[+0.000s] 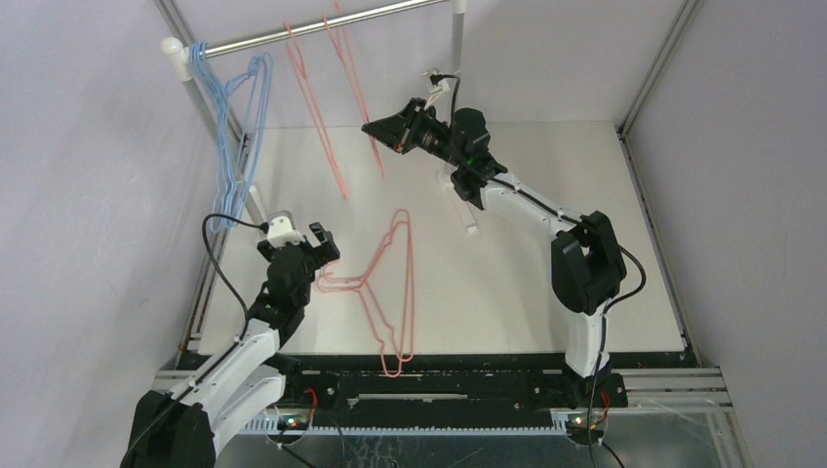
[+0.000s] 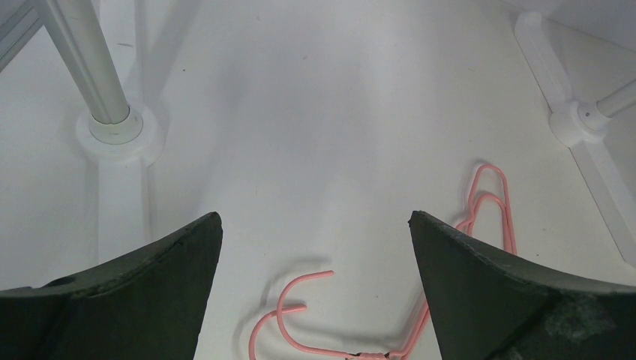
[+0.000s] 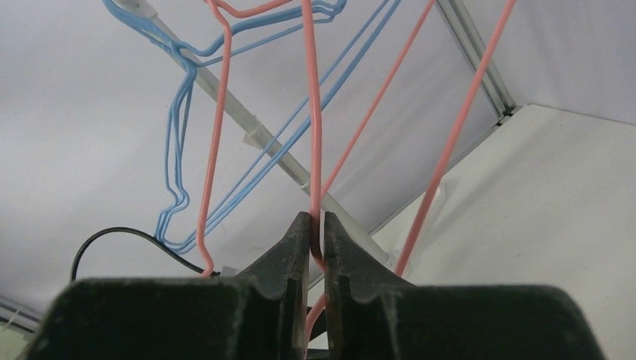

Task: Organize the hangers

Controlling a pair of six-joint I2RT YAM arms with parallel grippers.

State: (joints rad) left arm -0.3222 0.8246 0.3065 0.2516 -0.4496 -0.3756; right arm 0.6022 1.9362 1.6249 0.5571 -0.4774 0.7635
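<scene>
White table (image 1: 507,292) spreads beneath both your arms, and the silver rail (image 1: 322,27) on its white posts crosses above and beyond your right gripper (image 3: 316,222). Further out past that gripper, at the rail's end, the blue hangers (image 1: 229,205) hang bunched together, so the colours look to be grouped along the rail. Much closer, the pink hanger on the rail (image 3: 317,165) drops straight down between the gripper's fingers. They are pinched onto its lower wire, probably to steady it while the hook settles over the rail. Your left gripper (image 2: 315,225) hovers with its jaws spread wide, holding nothing. Just below and ahead of it the loose pink hangers (image 1: 411,292) lie flat on the table, hooks nearest it. They seem to be your next pick.
</scene>
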